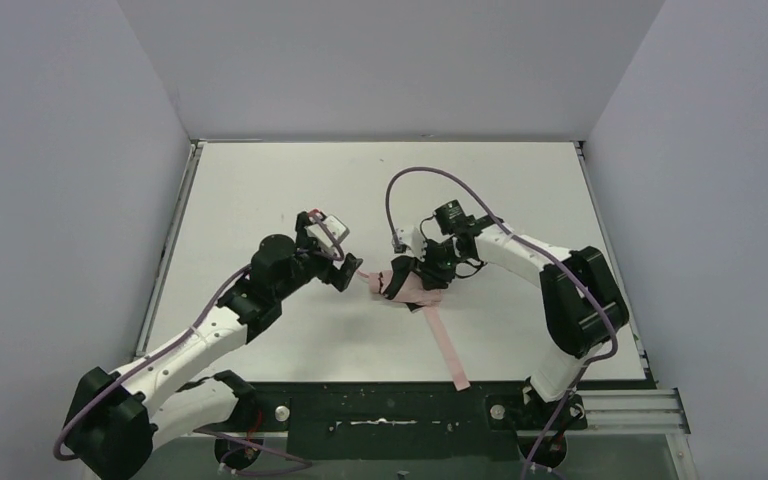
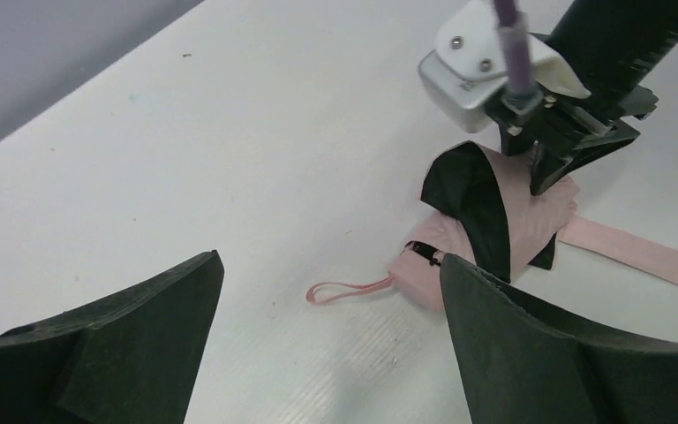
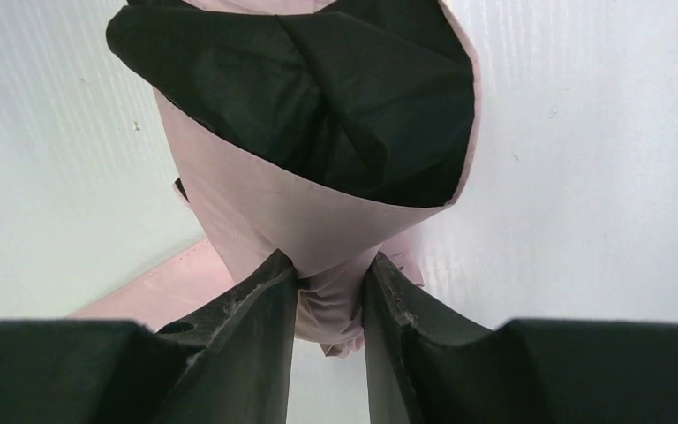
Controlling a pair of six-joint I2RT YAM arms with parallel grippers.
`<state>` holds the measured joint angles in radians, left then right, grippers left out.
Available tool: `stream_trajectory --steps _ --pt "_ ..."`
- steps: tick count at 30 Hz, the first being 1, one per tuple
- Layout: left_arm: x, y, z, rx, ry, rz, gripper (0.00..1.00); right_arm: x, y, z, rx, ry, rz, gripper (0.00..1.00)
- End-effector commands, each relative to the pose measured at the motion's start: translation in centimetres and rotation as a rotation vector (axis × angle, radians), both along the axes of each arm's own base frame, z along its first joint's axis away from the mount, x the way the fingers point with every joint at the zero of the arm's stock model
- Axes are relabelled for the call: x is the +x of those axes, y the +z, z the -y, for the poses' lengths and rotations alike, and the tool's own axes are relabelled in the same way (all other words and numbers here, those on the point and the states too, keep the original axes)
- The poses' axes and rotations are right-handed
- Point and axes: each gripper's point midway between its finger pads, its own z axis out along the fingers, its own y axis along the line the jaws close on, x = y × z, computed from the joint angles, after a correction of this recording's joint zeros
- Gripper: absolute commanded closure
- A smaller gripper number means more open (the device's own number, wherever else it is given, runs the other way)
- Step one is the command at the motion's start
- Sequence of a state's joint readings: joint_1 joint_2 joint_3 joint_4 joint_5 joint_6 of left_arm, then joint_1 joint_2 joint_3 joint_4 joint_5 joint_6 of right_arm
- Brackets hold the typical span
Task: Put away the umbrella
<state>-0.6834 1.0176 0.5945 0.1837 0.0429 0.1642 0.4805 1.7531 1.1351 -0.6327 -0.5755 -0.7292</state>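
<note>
Right tool pinches umbrella cloth tight, prob. to keep it rolled on tabletop. Left tool, jaws wide apart, hovers by wrist loop, empty.

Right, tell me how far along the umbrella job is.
Done: the umbrella is collapsed into a short bundle on the table. In hand: the right end effector pinches its pink fabric; the left end effector hangs open near the wrist loop, holding nothing. Left: the black lining flares out and the closure strap lies loose, unwrapped.
</note>
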Motion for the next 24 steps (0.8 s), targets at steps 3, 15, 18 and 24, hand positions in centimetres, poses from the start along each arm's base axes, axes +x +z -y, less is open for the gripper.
stream_trajectory --steps 3,15,18,24 --pt "1.2 0.8 1.6 -0.189 -0.161 -0.174 0.08 2.7 -2.2 3.2 -0.217 0.028 0.329 0.84" --pt "5.6 0.1 5.9 -0.154 -0.386 -0.333 0.08 0.5 -3.2 2.8 -0.188 0.135 0.5 0.86" --pt "5.6 -1.2 7.0 -0.146 -0.454 -0.422 0.08 0.5 -3.0 2.6 -0.192 0.141 0.529 0.87" --pt "4.6 -4.0 9.2 -0.142 -0.552 -0.511 0.07 0.2 -3.2 2.7 -0.21 0.159 0.549 0.87"
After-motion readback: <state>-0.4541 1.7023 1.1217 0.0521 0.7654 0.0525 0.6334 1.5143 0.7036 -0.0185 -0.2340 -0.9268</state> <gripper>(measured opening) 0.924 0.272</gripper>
